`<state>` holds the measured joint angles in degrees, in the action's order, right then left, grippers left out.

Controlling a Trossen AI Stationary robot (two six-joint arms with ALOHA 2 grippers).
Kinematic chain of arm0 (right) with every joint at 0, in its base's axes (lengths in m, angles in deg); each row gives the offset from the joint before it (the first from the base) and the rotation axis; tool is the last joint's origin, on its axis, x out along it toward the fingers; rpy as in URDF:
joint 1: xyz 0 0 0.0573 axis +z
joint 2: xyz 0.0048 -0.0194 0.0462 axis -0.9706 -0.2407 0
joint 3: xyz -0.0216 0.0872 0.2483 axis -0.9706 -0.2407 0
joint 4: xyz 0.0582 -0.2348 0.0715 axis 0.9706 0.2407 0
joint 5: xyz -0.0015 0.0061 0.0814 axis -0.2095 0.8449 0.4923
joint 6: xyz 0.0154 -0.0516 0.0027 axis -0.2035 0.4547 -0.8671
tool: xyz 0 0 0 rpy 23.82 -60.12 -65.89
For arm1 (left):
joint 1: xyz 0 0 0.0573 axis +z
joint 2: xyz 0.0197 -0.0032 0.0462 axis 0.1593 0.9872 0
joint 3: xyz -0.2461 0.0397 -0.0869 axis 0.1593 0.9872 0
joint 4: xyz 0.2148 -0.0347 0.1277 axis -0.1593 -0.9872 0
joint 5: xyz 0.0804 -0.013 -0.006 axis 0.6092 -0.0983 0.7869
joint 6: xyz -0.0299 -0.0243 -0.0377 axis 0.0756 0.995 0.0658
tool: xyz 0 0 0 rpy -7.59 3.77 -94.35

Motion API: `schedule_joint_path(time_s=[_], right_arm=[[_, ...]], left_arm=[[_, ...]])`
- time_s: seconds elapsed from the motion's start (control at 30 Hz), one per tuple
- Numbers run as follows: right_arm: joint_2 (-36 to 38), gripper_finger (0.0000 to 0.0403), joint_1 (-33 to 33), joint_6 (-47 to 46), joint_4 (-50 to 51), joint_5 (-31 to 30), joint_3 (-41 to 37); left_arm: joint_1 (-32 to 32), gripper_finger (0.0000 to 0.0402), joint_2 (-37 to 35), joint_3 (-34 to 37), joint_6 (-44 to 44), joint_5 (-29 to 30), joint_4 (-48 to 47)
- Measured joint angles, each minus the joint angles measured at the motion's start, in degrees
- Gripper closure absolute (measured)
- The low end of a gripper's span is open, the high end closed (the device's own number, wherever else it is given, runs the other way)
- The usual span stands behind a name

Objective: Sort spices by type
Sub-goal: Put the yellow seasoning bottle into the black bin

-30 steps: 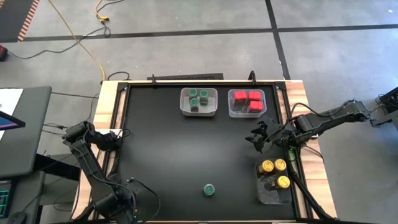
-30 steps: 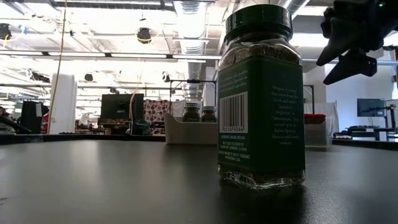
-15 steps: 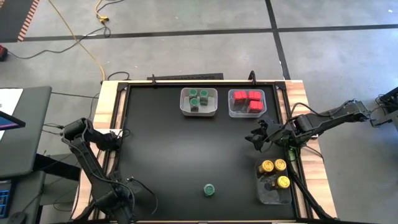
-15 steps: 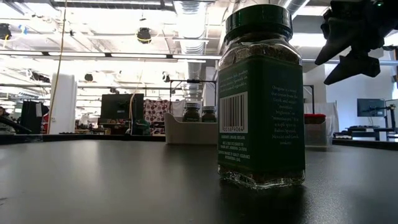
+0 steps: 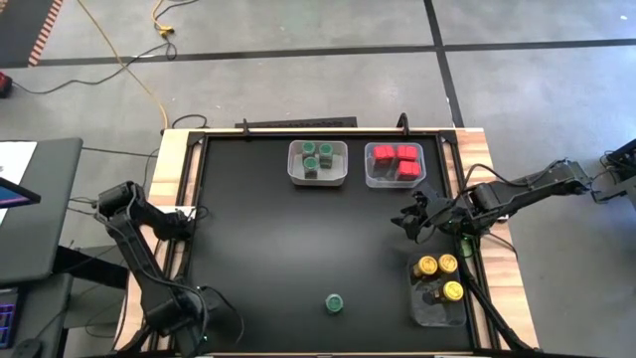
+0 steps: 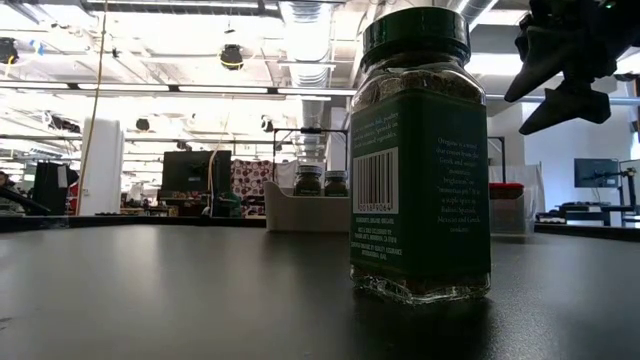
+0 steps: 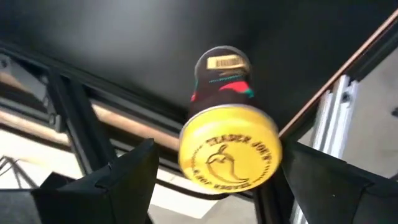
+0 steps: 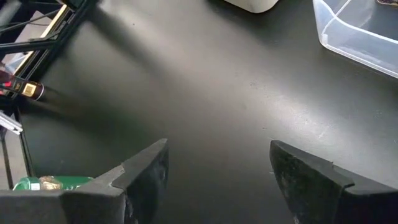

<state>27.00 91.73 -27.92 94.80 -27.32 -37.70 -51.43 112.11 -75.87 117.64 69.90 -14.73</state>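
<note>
A yellow-lidded jar point(image 7: 227, 140) stands upright at the left edge of the table point(image 5: 268, 239), close against the rail, with its lid turned toward the left wrist camera. The left gripper point(image 7: 219, 163) is around it: one finger stands on each side of the lid. The fingers are spread wide, and a little gap shows on each side, so I judge they are not yet pressing.

The jar looks small, light and stiff, probably glass or hard plastic. The lid is smooth, and the round body can tip when it is pushed from one side only. The better place to hold seems to be the body just below the lid, where the label gives some friction, with both fingers closing together. The rail leaves little room for the outer finger.

A green-lidded jar point(image 5: 335, 303) stands alone near the front edge – upright, with flat sides, easy to take by the body.

The right gripper point(image 5: 411, 221) hangs above the right side of the table, fingers apart and empty, near the bin with yellow-lidded jars point(image 5: 421, 308).
</note>
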Motion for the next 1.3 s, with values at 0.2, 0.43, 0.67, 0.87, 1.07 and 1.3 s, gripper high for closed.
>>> schedule_joint_path(time_s=[0.2, 0.43, 0.67, 0.87, 1.07, 1.3], right_arm=[[0.00, 0.0101, 0.00, -0.49, 0.00, -0.02, 0.00], [0.00, 0.0101, 0.00, -0.50, -0.02, -0.02, 0.00], [-0.02, 0.0101, 0.00, -0.50, -0.02, -0.04, 0.00], [-0.02, 0.0101, 0.00, -0.51, -0.17, -0.04, 0.00], [-0.11, 0.0101, 0.00, -0.50, -0.22, -0.06, 0.00], [-1.32, 0.0101, 0.03, -0.45, -0.34, -0.06, -0.04]], left_arm=[[-0.98, 0.0082, 0.00, 0.04, 0.42, -0.76, 0.03], [-0.94, 0.0098, 0.00, 0.90, 0.61, 0.40, 0.27], [-0.94, 0.0119, 0.02, 3.11, 2.53, 0.02, 3.57], [-0.92, 0.0162, -0.17, 3.34, 4.05, -0.77, 3.51], [1.04, 0.0185, -1.84, 3.34, 6.90, -0.78, 2.90], [9.80, 0.0176, -4.93, 3.34, 1.14, 0.86, 1.92]])
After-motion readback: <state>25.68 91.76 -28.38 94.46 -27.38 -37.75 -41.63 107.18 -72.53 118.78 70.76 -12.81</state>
